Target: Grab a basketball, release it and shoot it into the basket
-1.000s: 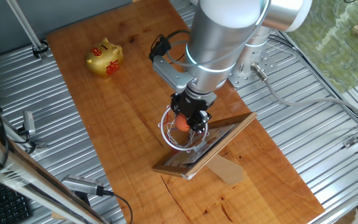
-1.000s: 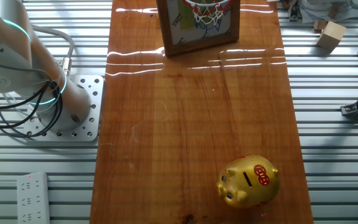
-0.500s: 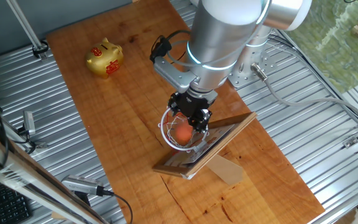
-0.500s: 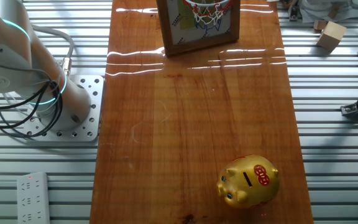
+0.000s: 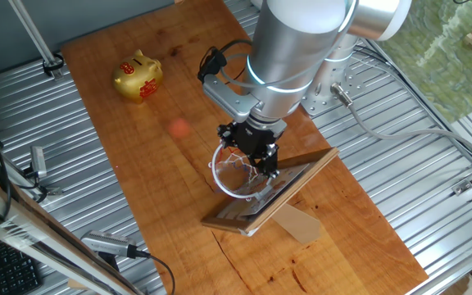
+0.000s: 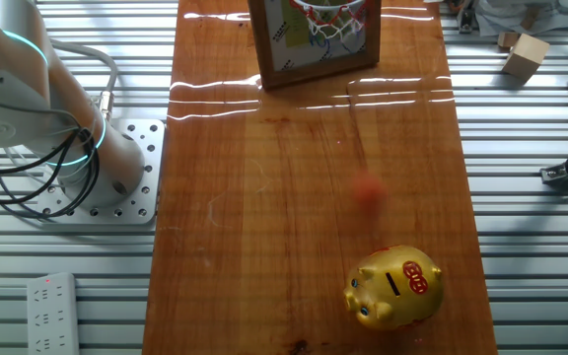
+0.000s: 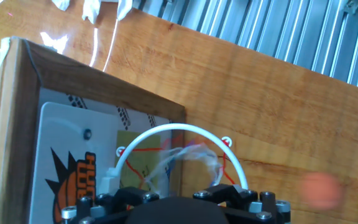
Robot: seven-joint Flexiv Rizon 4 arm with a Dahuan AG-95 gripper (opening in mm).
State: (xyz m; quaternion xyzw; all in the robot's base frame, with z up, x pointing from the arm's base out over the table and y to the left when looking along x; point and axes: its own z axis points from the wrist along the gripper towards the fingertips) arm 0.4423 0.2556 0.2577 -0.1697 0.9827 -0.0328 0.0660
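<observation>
The basketball (image 5: 179, 128) is a blurred orange spot over the wooden table, left of the basket and apart from it. It also shows blurred in the other fixed view (image 6: 367, 189) and low right in the hand view (image 7: 321, 188). The basket's white ring (image 5: 236, 177) with its net sits on the wooden-framed backboard (image 5: 289, 184). The ring (image 7: 180, 132) is empty, and it also shows at the top of the other fixed view (image 6: 328, 10). My gripper (image 5: 250, 152) hangs just above the ring, open and holding nothing.
A gold and red piggy bank (image 5: 138, 76) stands at the far left of the table (image 5: 138, 164); in the other fixed view the ball is just above the piggy bank (image 6: 394, 286). The arm's base plate (image 6: 116, 173) sits beside the table. A wooden block (image 6: 526, 51) lies off the table.
A second ago the ball was between my fingers over the ring. Half a second ago it lay in the net. Now it is out on the table, moving toward the piggy bank.
</observation>
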